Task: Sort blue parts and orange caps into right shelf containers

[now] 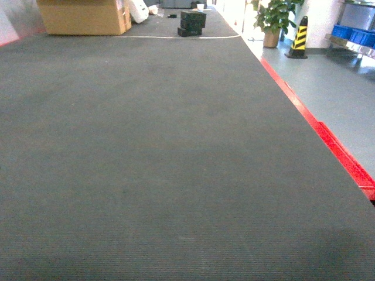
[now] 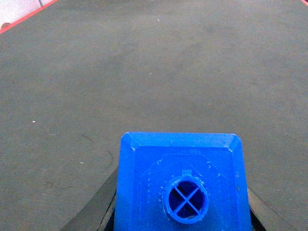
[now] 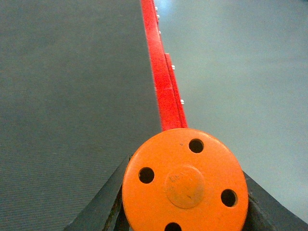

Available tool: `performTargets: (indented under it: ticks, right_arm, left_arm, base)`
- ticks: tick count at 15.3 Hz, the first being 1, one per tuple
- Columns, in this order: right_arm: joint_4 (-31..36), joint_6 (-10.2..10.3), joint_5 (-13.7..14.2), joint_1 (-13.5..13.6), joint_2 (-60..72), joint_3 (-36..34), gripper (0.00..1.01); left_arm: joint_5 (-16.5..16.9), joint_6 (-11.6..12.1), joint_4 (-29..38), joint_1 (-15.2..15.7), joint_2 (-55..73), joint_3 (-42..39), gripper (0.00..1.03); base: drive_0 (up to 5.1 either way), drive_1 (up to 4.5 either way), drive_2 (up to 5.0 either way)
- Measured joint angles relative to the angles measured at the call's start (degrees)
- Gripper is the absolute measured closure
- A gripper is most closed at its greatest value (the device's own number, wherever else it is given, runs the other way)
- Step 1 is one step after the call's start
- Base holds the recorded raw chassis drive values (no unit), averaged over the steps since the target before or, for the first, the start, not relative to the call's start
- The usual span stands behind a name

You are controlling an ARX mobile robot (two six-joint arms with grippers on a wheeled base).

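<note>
Blue part sitting lower centre of frame, gripped between the left gripper's dark fingers; orange cap sitting lower centre, clamped between the right gripper's fingers, overhanging the red table edge

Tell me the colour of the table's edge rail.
Red, clearest in the right wrist view.
</note>
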Motion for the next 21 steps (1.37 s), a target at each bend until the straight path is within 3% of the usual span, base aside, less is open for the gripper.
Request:
performTargets:
  ticks: [21]
  right_arm:
    - [-0.20,0.00,0.04,0.00,0.00,0.00,0.58]
  left_arm:
    - [0.04,0.00,-0.02,-0.13,0.02,0.00,0.58]
  base:
    - [5.0,-2.42,-2.4]
